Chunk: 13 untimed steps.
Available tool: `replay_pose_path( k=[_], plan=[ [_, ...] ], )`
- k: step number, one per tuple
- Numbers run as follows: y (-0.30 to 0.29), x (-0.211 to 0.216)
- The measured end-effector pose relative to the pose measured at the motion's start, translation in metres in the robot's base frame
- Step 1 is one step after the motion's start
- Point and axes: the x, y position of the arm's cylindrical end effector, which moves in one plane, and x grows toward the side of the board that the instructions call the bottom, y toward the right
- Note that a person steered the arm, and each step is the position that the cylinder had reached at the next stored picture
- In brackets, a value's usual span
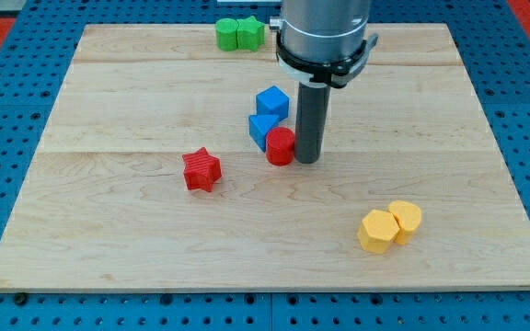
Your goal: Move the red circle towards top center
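Observation:
The red circle [280, 146] lies near the middle of the wooden board [109, 110]. My tip [306, 160] stands right against its right side, touching it. Two blue blocks sit just above and left of the circle: a blue cube [272, 101] and a second blue block [262, 127], which touches the circle's upper left. A red star [201, 170] lies to the circle's left, apart from it.
Two green blocks [239, 34] sit together at the board's top edge, left of the arm's grey body [325, 32]. Two yellow blocks [389, 226] sit together at the lower right.

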Motion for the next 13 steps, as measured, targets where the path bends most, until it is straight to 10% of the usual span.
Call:
replay_pose_path(
  k=[8, 13],
  plan=[
    [-0.219, -0.089],
    [-0.109, -0.152]
  ],
)
